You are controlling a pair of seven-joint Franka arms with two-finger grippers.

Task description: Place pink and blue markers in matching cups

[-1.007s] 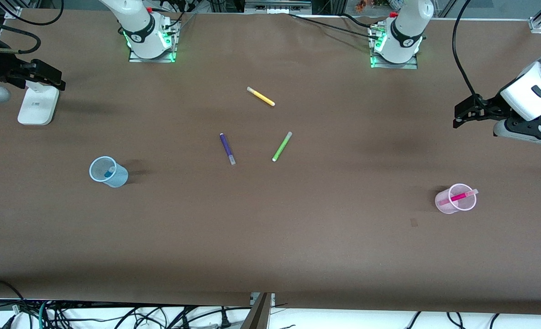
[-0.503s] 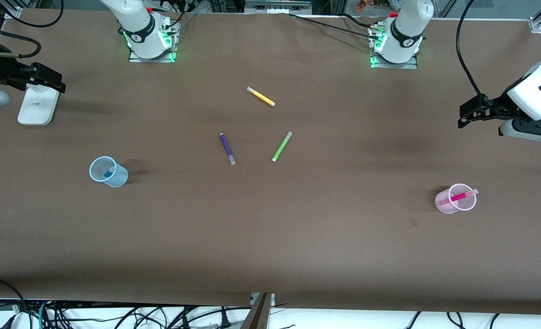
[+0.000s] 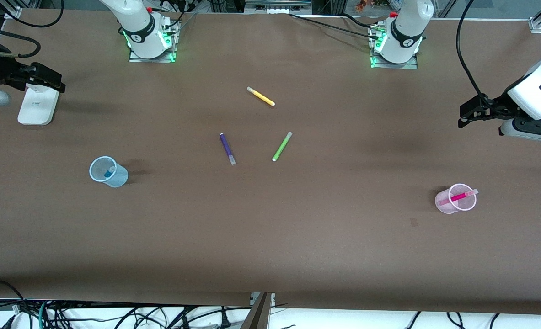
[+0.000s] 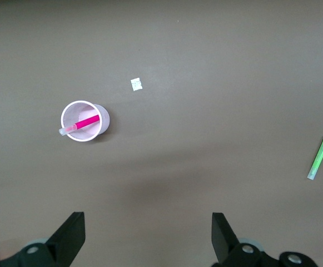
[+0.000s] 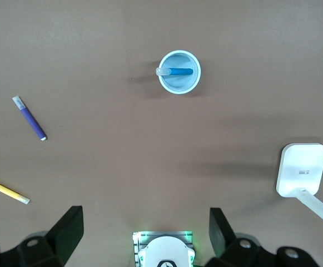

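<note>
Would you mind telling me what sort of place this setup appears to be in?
Most likely a robotics lab: two arm bases with green lights bolted to a brown-covered table, loose cables along its edge, and markers and cups laid out as test props.

no readable text, label or number shows anywhere; small marks on the arm bases are illegible.

You see the pink marker (image 3: 458, 197) leaning inside the upright pink cup (image 3: 448, 204) toward the left arm's end, its pale cap past the rim, and the blue marker (image 3: 110, 172) inside the upright blue cup (image 3: 117, 176) toward the right arm's end.
</note>
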